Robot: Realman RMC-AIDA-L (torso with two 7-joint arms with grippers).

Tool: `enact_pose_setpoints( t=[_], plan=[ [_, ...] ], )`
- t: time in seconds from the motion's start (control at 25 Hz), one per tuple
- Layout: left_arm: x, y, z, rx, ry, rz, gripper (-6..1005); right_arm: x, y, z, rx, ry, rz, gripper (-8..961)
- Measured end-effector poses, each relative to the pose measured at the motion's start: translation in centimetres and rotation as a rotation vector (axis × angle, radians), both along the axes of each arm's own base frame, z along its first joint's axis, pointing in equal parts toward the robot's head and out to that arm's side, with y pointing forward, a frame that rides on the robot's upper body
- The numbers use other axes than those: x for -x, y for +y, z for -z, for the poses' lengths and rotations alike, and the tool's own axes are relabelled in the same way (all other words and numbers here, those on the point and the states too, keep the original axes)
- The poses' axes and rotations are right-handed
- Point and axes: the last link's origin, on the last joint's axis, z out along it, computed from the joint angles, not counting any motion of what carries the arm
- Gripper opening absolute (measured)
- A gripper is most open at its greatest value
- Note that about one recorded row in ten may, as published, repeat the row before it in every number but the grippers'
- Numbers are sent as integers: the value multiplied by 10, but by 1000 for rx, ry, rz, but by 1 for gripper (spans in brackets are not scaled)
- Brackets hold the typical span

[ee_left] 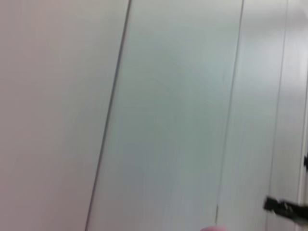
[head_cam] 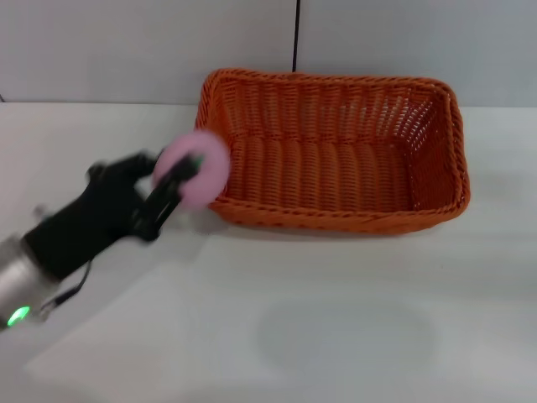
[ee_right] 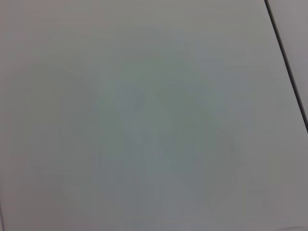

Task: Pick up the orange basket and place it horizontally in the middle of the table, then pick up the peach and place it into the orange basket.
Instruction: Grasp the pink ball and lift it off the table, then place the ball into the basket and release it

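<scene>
The orange basket [head_cam: 336, 151] lies lengthwise at the back of the white table [head_cam: 336, 319], its open side up and nothing inside it. The pink peach [head_cam: 200, 168] hangs in the air just off the basket's left rim, held in my left gripper [head_cam: 180, 180], whose black fingers are shut around it. A sliver of the peach [ee_left: 214, 228] shows at the edge of the left wrist view. My right gripper is out of view; its wrist view shows only a plain pale surface.
A grey wall with a dark vertical seam [head_cam: 296, 34] stands behind the table. White tabletop stretches in front of the basket and to both sides of it.
</scene>
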Motion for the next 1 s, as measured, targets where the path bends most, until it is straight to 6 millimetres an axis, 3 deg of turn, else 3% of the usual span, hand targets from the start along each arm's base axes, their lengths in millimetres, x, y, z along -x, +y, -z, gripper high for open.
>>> enact_pose_setpoints(
  t=[0.04,0.08,0.2,0.24,0.48,0.72,0.84,1.0],
  plan=[
    [0,0,0,0,0,0,235,0,0,0,0,-1,0,484],
    [-18,24,7,-15,-21,10,226,0,0,0,-1,-2,1,484],
    [-33,41,14,-6,-19,23,211,-1,-1,0,-2,-4,3,484],
    [-49,59,24,12,-2,34,206,-1,-1,0,-2,-4,4,484],
    [-69,78,47,70,40,9,176,-5,-6,-1,-6,-3,16,484],
    [-70,79,49,64,50,6,253,-7,-8,-2,-9,-3,24,484],
    [-68,79,47,58,46,1,465,-7,-7,-2,-9,-3,22,484],
    [-67,79,46,56,46,-2,582,-5,-5,-3,-9,-2,16,484]
  ],
)
